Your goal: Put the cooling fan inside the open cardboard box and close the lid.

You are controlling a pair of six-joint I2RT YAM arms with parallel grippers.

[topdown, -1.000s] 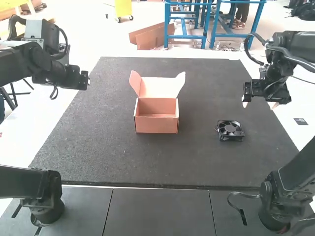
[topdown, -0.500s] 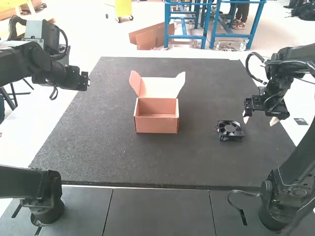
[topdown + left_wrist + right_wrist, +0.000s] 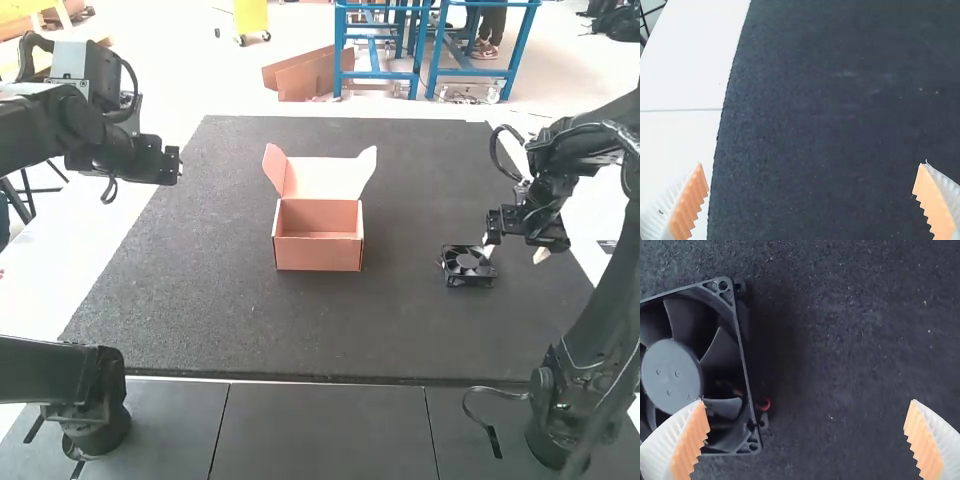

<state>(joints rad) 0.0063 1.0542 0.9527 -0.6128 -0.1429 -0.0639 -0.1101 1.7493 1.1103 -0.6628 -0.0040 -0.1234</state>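
Right now the fan (image 3: pixel 468 266) lies flat on the mat (image 3: pixel 200 290), right of the box (image 3: pixel 318 236) and well apart from it. Not yet grasped.

Right gripper (image 3: pixel 515 247) hangs just above the fan's outer side, fingers spread wide, nothing held. In the right wrist view one finger sits over the fan's frame corner and the other is far off over bare mat. So the gripper is off-centre.

Risks, as judged:
- A straight drop from here likely puts one finger on the frame or into the blades instead of straddling it. The fan gets pushed or tipped and the grasp fails.
- The fan is flat and low, so the fingers must reach the mat to catch its edges. A shallow pinch could slip.
- A wire (image 3: pixel 762 405) with a red bit at the frame corner could snag a finger.
- The box looks light, so a fan set on its wall could shove or tip it.
- The lid (image 3: pixel 320 172) stands up at the back with its side flaps raised. Pressing it shut one-armed may slide the box.

Left gripper (image 3: pixel 805 205) is spread open and empty over the mat's left edge, far from the box, so it gives no bracing.
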